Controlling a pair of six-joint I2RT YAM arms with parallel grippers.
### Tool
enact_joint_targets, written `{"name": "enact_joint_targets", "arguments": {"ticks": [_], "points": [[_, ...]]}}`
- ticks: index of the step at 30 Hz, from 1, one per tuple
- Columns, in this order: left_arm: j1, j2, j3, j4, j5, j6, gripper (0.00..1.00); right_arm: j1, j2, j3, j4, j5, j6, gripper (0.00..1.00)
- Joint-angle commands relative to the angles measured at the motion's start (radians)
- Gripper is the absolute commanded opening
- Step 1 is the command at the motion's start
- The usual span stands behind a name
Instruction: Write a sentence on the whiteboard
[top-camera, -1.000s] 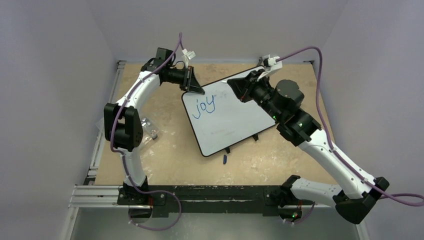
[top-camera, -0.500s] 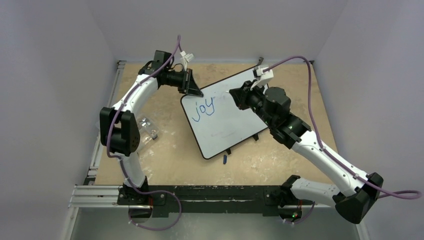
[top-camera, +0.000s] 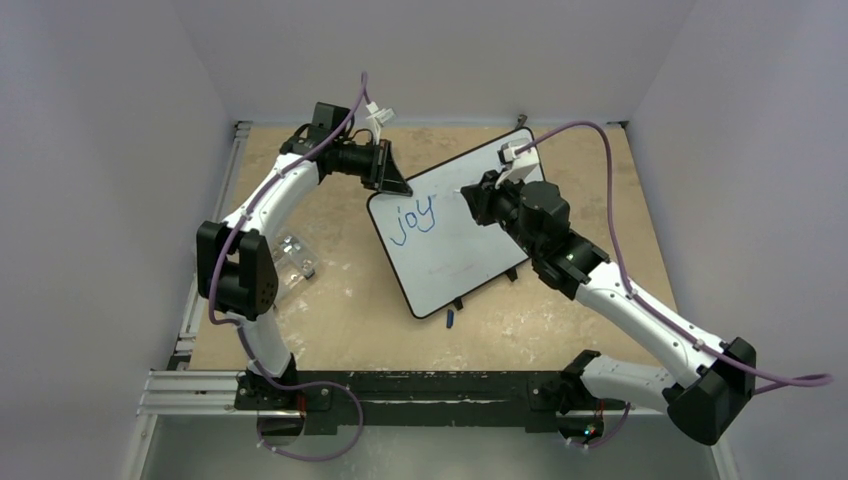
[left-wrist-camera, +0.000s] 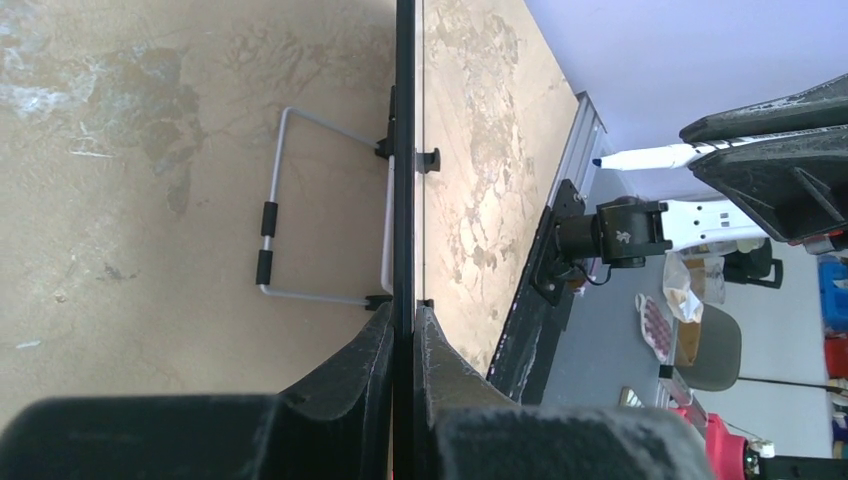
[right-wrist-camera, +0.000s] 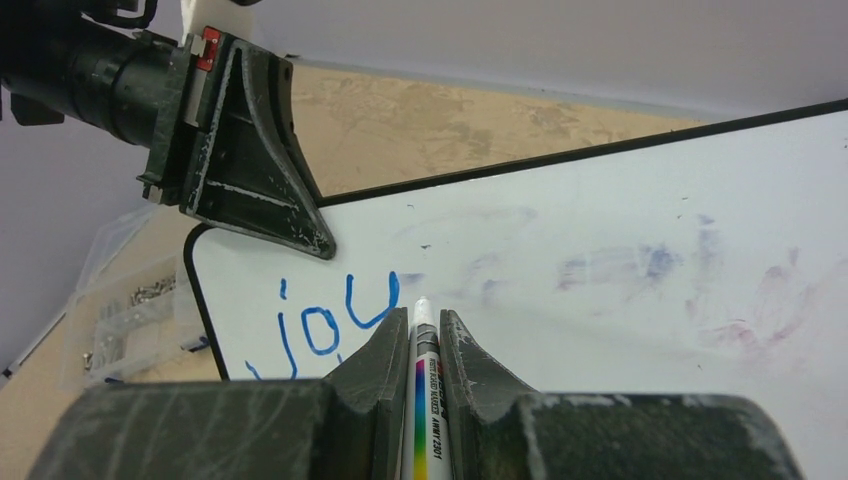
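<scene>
On the table, left pincer clamps the whiteboard; right pincer clamps a marker.

Behind the left claw and right claw, both scuffed black wedges, run white arms, black joints and purple cables.

The top view looks down from above and behind the arm bases, taking in the whole worktop. The left wrist view sits close, sighting edge-on along the whiteboard. The right wrist view faces the whiteboard's written side close up. All three views share the whiteboard.
</scene>
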Motion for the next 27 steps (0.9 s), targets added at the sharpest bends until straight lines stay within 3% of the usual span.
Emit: {"name": "enact_joint_targets", "arguments": {"ticks": [1,10,27], "points": [[-0.011,-0.06,0.012,-0.02,0.028,0.069,0.0,-0.01,-0.036,-0.027,0.06,0.028,-0.04,0.0],[-0.009,-0.034,0.06,-0.053,0.017,0.106,0.0,-0.047,0.025,-0.055,0.092,0.025,-0.053,0.0],[-0.009,-0.05,0.05,-0.06,-0.021,0.111,0.0,-0.066,0.171,0.036,0.137,0.042,-0.027,0.0]]}}
